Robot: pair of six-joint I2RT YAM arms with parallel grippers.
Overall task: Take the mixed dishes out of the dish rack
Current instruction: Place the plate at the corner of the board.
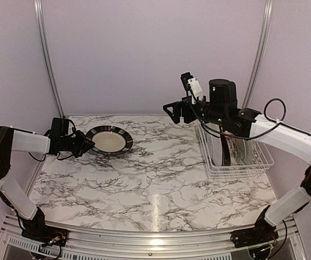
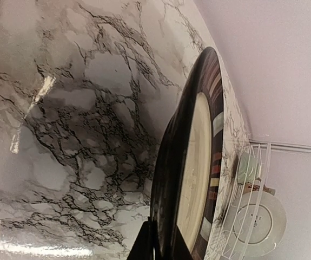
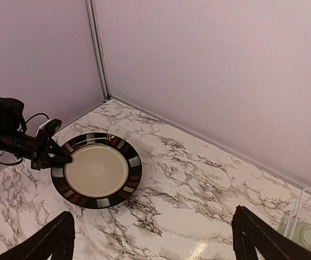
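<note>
Pinching the left rim of the black-rimmed plate (image 1: 109,140) with the left gripper (image 1: 86,145), with fingers pressed tight on the edge. Carrying that plate above the rear left of the marble table (image 1: 144,189), still moving. Reads as a carry toward the set-down: one dish out of the rack, not yet placed. Calls next for lowering the plate to the table, then spreading those fingers and drawing off leftward and upward, without dragging or tipping the rim.

Hovering further right, over the rear middle of the table and just left of the rack: the right gripper (image 1: 178,112), with fingers spread wide and nothing between them. Probably calls for reaching over the rack for another dish.

Standing at the right edge of the table, well apart from the held plate: the white wire dish rack (image 1: 236,172). Holding on edge a dark dish (image 1: 225,154) and, just beside it, a pale plate (image 1: 243,153); also showing a pale green dish (image 3: 306,235) through the wires in the right wrist view. Cannot make out a mug or bowl. Likely hindrances: thin wire dividers, dishes packed close together, and the right arm itself hiding part of the rack from above.
</note>
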